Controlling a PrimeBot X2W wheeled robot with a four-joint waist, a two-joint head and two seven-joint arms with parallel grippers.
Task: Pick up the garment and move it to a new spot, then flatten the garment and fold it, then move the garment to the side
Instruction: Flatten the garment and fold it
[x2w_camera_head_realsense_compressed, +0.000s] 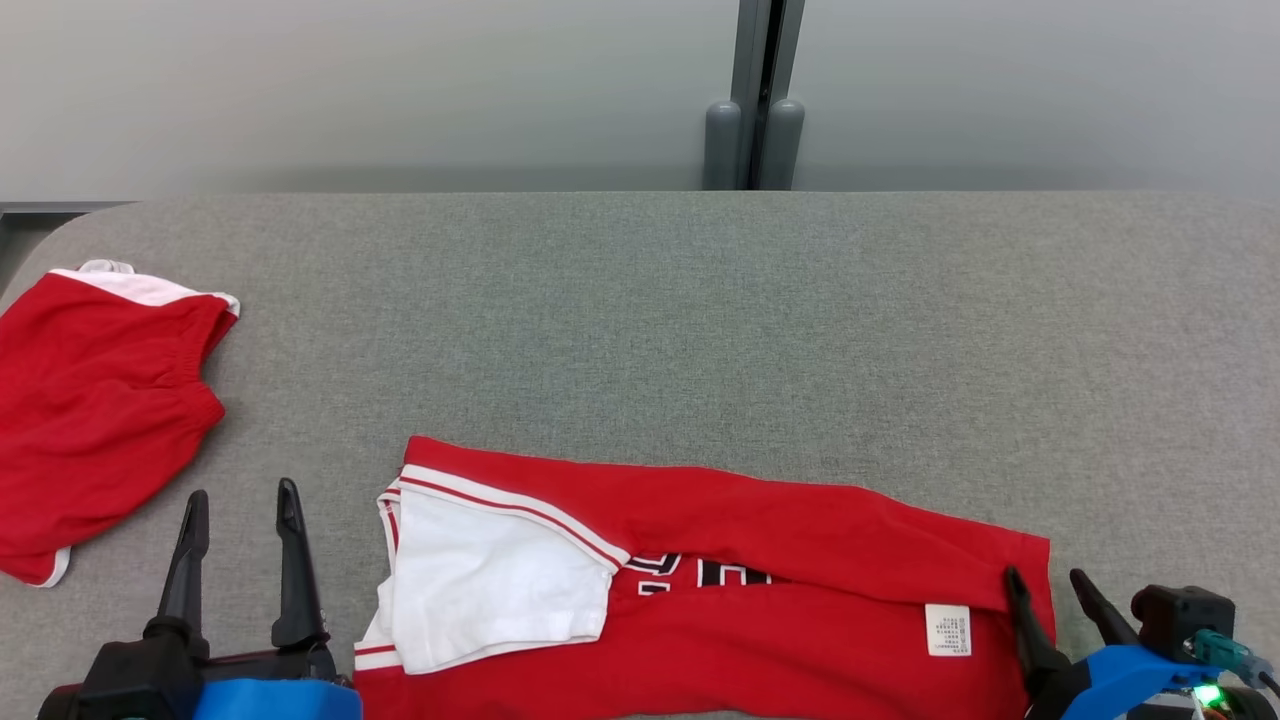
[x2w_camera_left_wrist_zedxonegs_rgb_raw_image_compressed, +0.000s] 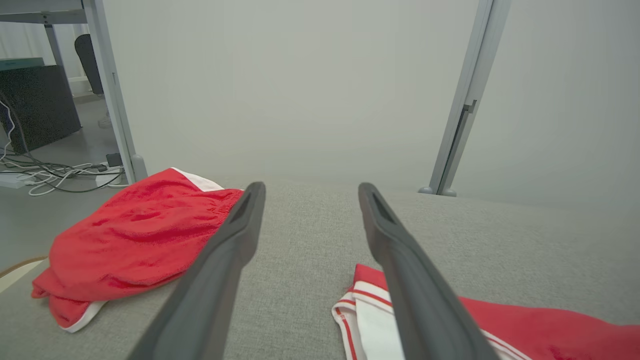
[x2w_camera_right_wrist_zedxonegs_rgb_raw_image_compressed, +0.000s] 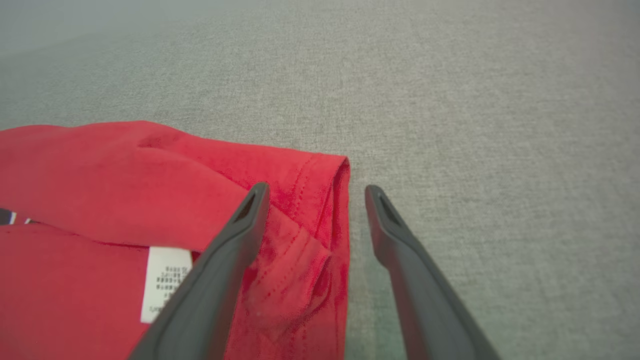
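Garment (x2w_camera_head_realsense_compressed: 800, 540), a red knit jersey with a white sleeve, lies half-folded at the near edge of the table (x2w_camera_head_realsense_compressed: 700, 320). Left gripper (x2w_camera_head_realsense_compressed: 243, 492): fingers wide, empty, over bare grey weave. Right gripper (x2w_camera_head_realsense_compressed: 1045, 574): wide, astride the hem corner, gripping nothing. Judged light, limp, non-slip; pinch the stitched hem corners. Far left: red shorts (x2w_camera_head_realsense_compressed: 90, 420).

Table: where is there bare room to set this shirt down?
Bare: the far half of the table, beyond the shirt, widest at the far right. Narrow gap between shorts and shirt, where the left gripper sits. Crowded: near edge, left end.
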